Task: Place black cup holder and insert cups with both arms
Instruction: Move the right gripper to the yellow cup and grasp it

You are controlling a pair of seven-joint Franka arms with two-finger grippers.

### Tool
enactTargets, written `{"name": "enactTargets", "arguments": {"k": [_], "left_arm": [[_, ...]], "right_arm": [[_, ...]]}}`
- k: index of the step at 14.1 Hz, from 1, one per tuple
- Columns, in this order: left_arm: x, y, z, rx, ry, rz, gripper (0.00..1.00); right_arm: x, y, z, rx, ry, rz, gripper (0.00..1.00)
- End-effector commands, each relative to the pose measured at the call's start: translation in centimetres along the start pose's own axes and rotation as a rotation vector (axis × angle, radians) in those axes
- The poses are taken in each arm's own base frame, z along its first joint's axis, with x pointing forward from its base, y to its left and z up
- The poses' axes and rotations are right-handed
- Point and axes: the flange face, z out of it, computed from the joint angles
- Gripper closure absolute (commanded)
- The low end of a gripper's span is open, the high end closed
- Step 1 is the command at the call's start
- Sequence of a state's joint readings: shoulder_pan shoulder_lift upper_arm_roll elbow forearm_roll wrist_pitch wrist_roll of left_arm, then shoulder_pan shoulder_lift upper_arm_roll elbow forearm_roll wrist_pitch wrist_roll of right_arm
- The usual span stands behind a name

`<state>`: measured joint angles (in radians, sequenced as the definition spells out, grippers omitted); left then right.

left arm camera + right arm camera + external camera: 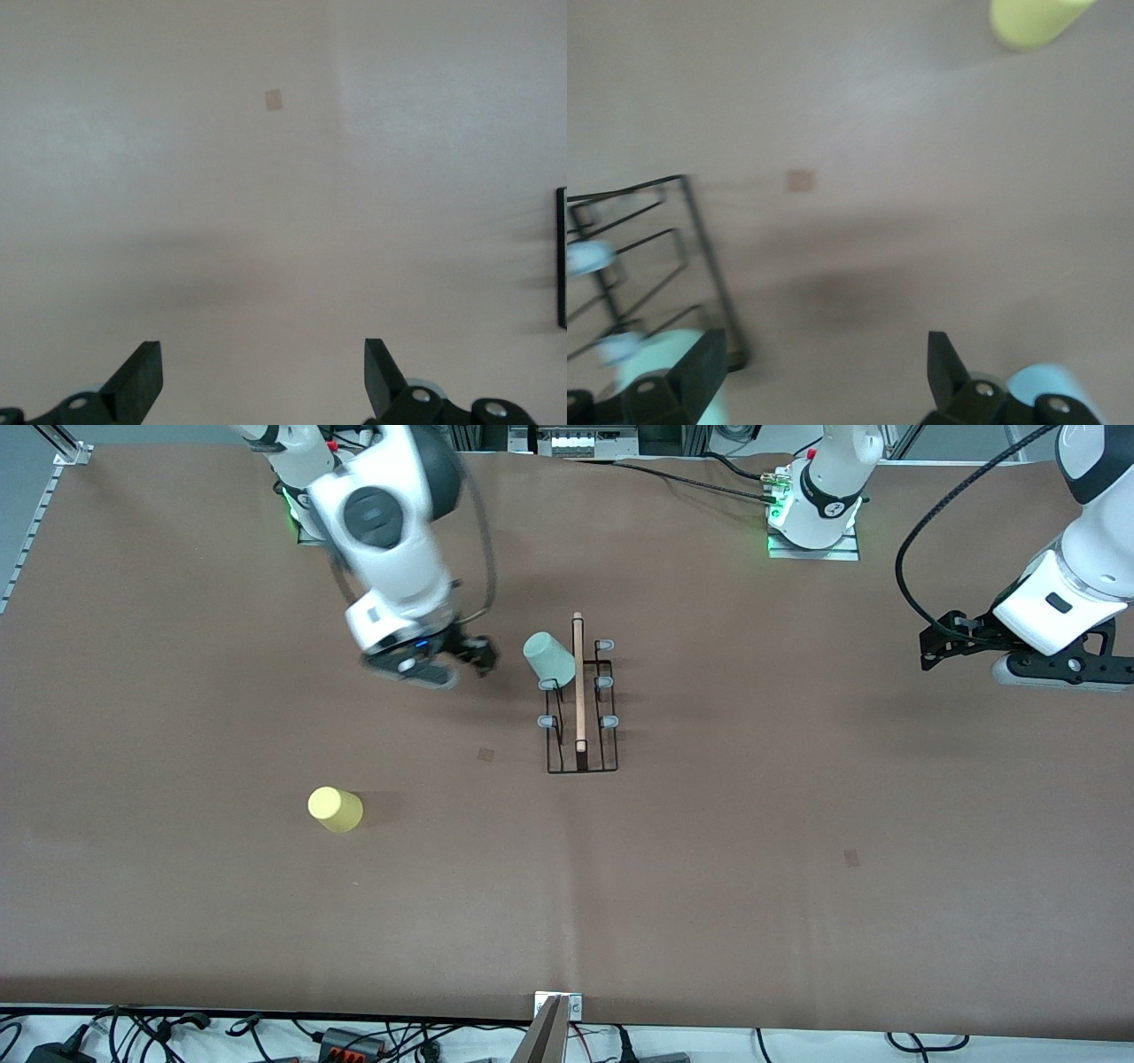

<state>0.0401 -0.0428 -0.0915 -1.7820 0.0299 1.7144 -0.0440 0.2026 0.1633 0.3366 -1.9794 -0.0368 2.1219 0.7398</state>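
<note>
Black and wide apart, the fingers of the right gripper (461,657) hold nothing; it hangs over the brown worktop (709,868) just beside the black cup holder (580,700), on the side toward the right arm's end. In the right wrist view the two finger tips (700,363) stand well apart with bare worktop between them, the wire base of the holder (700,257) runs beside one finger, and a mint shape (669,363) shows by that same finger.

The cup holder stands near the middle of the worktop, its light wooden rod (578,682) on top and pointing toward the front camera. The mint green cup (548,659) sits mouth down on one of the prongs, tilted away from the rod, on the side of the right gripper. The other grey-blue prong tips (608,721) carry no cup. The yellow cup (335,809) lies on the worktop well apart from the holder, nearer to the front camera and toward the right arm's end. A pale blue round shape (1050,385) shows at the edge of the right wrist view; I cannot tell what it is.

The left gripper (939,646) waits over the left arm's end of the worktop, its fingers (142,376) also spread with nothing between them.
</note>
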Motion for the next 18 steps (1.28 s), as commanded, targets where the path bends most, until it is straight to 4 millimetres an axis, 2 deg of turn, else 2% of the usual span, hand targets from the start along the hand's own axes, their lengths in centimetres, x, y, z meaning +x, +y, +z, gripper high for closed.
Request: {"name": "enactTargets", "arguments": {"k": [1, 3, 4, 7, 11, 15, 18], "left_arm": [[0.2, 0.7, -0.6, -0.025, -0.017, -0.057, 0.00], [0.0, 0.9, -0.6, -0.022, -0.032, -0.047, 0.00], [0.0, 0.9, -0.5, -0.023, -0.033, -0.047, 0.00], [0.0, 1.4, -0.6, -0.021, -0.033, -0.047, 0.00], [0.0, 1.5, -0.5, -0.020, -0.035, -0.047, 0.00], [0.1, 1.4, -0.4, -0.020, -0.038, -0.047, 0.00], [0.1, 1.3, -0.4, -0.020, -0.038, -0.050, 0.00]], "right_arm": [[5.1, 7.2, 2.0, -0.031, -0.024, -0.098, 0.00], [8.5, 12.0, 4.1, -0.086, -0.011, -0.149, 0.00], [9.9, 13.7, 5.2, -0.104, 0.014, -0.164, 0.00], [12.3, 15.0, 9.2, -0.097, 0.069, -0.206, 0.00], [14.8, 15.8, 11.5, -0.064, 0.116, -0.233, 0.00], [15.2, 15.9, 15.2, -0.028, 0.139, -0.243, 0.00], [15.8, 16.4, 17.1, -0.005, 0.178, -0.248, 0.00]]}}
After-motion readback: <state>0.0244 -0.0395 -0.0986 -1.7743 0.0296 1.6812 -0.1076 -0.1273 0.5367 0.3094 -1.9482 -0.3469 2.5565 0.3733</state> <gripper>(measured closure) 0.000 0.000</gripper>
